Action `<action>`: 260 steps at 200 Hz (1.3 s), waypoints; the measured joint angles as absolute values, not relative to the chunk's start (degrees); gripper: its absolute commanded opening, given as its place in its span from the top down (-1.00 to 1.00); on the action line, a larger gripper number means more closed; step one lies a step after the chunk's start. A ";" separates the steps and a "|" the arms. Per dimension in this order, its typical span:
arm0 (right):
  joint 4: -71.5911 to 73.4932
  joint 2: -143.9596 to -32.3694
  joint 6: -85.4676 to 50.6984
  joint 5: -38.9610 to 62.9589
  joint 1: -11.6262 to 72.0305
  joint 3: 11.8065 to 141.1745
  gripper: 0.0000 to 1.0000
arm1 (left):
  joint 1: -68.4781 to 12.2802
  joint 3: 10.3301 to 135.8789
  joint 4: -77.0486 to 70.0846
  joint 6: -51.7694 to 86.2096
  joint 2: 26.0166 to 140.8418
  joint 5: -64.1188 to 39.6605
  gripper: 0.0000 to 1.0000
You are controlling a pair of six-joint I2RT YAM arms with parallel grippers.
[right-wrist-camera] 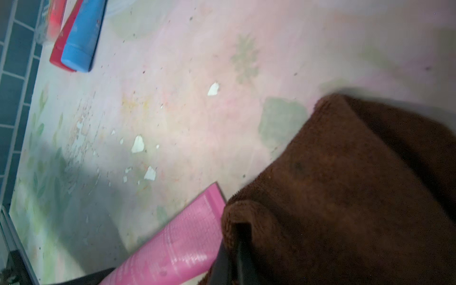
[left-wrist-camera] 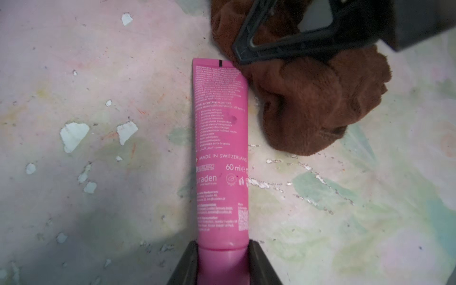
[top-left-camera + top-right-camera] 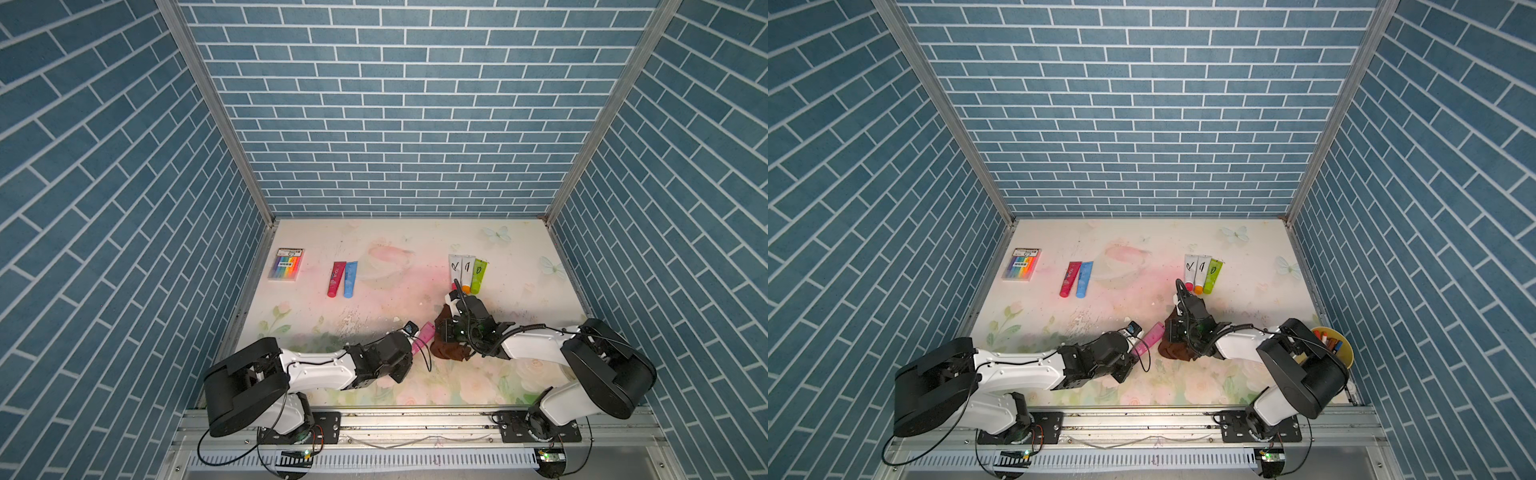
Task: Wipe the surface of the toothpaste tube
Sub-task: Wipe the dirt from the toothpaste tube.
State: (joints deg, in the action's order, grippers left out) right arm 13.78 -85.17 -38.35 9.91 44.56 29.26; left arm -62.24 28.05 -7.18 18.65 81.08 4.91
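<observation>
While our left gripper (image 2: pixel 223 249) is clamping the cap end of the pink toothpaste tube (image 2: pixel 220 148), jaws narrowed onto it from both sides, we are holding the tube flat and low at the near middle of the surface (image 3: pixel 415 249), its crimped end pointing far and right. Whether it is resting on the surface or hanging just above it, we cannot tell. Our right gripper (image 1: pixel 233 256) is pinching a bunched brown cloth (image 2: pixel 315 103), jaws shut tight into the folds, and the cloth is sitting just right of the tube, touching its side near the crimped end. Farther off, a red tube (image 3: pixel 336 279) and a blue tube (image 3: pixel 350 279) are lying side by side at the far left of centre, with a marker pack (image 3: pixel 286 264) left of them. Three more tubes (image 3: pixel 468 270) are lying together at the far right. A yellow cup (image 3: pixel 1351 351) of markers is standing at the near right edge.
</observation>
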 measured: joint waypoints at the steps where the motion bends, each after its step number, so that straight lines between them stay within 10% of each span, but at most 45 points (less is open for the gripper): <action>1: 13.65 -85.08 -38.35 9.89 44.73 29.26 1.00 | -62.24 28.05 -7.18 18.65 81.08 4.91 0.86; 260: 5.45 -84.84 -37.98 9.10 54.37 35.07 1.00 | -62.24 28.08 -8.88 18.63 82.08 4.89 0.87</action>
